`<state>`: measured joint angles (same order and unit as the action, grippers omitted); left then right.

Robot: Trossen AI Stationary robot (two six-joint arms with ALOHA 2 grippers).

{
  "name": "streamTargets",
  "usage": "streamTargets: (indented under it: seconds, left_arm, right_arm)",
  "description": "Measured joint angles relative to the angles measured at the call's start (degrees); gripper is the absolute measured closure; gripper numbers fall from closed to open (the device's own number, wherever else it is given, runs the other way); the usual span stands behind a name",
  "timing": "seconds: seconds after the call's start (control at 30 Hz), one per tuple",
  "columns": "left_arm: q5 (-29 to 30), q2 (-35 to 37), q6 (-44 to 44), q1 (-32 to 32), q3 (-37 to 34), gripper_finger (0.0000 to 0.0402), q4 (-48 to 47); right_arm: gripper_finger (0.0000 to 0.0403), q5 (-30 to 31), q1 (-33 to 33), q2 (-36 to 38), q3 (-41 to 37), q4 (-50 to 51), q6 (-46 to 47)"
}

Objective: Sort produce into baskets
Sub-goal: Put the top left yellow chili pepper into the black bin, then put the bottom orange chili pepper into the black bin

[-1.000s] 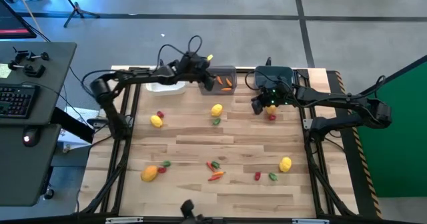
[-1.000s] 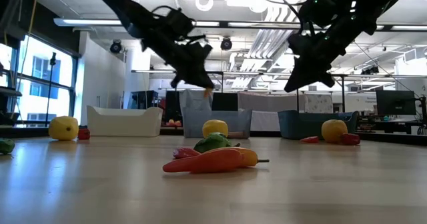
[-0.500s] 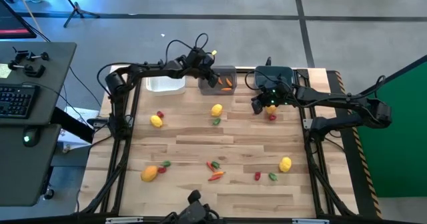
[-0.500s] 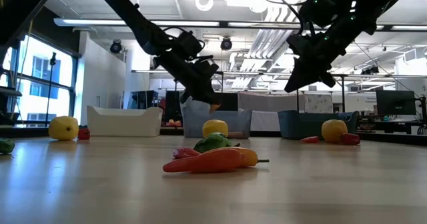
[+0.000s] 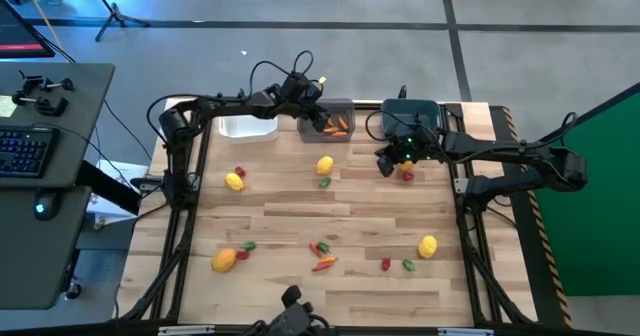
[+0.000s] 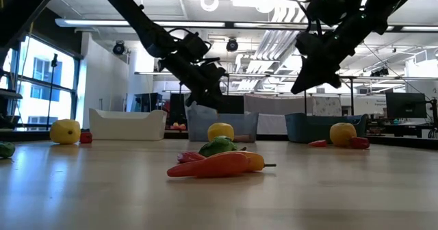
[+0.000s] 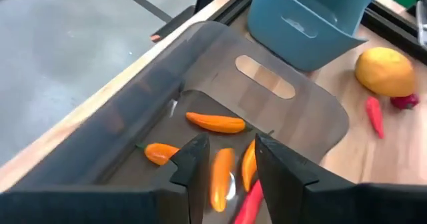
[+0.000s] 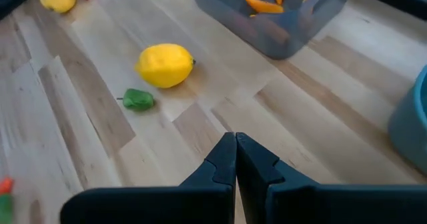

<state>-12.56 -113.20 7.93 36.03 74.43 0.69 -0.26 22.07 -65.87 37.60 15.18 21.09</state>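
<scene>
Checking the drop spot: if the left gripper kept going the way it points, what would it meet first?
Probably the orange peppers on the floor of the translucent grey bin; the left gripper points down into it, fingers parted.

My left gripper (image 5: 318, 115) hangs over the middle bin (image 5: 335, 109), and below its fingers (image 7: 193, 167) several orange peppers lie inside that bin. To that gripper's left along the table's far edge sits another bin (image 5: 248, 127); to its right, the third bin (image 5: 412, 112). My right gripper (image 5: 385, 161) is above the table (image 5: 300, 216) just before the third bin, with a lemon (image 8: 165, 65) and a small pepper (image 8: 138, 99) ahead of it toward the middle bin
</scene>
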Motion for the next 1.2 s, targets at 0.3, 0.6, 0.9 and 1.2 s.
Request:
streamTargets:
  seconds: [0.3, 0.6, 0.9, 1.2]
  left_arm:
    - [7.26, 4.5, 2.04, -3.89, -1.87, 0.0324, -0.87]
    - [13.61, 13.89, 6.8, -10.18, -10.47, 0.0381, -0.26]
    - [21.45, 28.22, 18.39, -18.36, -26.57, 0.0401, 3.55]
    - [22.62, 39.31, 19.95, -21.27, -35.83, 0.0401, 2.54]
  right_arm:
    - [0.0402, -4.63, 0.8, 0.0, 0.0, -0.24, -6.42]
    - [0.0402, -12.62, 0.76, 0.0, 0.0, -1.37, -10.98]
    - [0.0402, -18.03, -5.24, -0.04, 0.0, -0.85, -15.25]
    - [0.0334, -14.57, -18.24, -2.92, 0.0, -3.07, -9.16]
